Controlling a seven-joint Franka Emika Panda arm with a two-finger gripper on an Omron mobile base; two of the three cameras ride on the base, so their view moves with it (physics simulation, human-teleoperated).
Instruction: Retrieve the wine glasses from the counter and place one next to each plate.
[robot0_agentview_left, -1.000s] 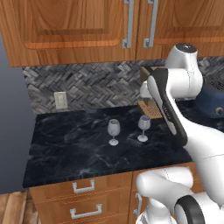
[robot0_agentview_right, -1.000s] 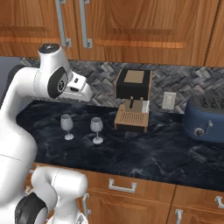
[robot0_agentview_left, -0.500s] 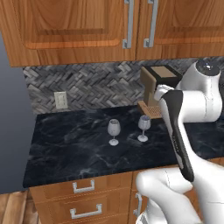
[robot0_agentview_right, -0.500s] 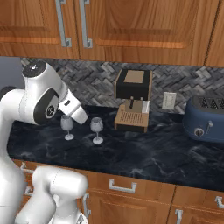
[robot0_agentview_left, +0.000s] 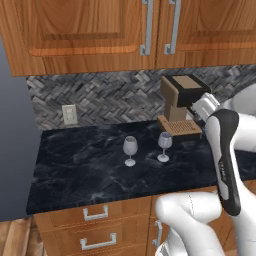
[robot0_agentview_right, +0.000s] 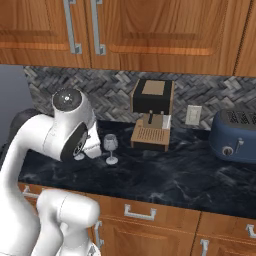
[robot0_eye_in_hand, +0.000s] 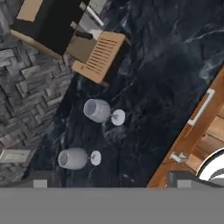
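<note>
On the counter (robot0_agentview_left: 90, 170), two wine glasses (robot0_agentview_left: 130, 149) upright, coffee machine (robot0_agentview_left: 180, 102) just behind, gripper wide open, empty.

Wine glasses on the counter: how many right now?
2, both upright on the black counter, side by side. One wine glass stands left; the other stands nearer the coffee machine. Neither is held.

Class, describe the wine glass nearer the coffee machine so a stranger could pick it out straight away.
Start at the brown coffee machine standing against the herringbone backsplash on the black marbled counter. Just in front of its slatted drip tray stand two clear stemmed glasses, upright and apart. Yours is the wine glass closer to that tray; the other glass stands farther towards the wall socket.
</note>
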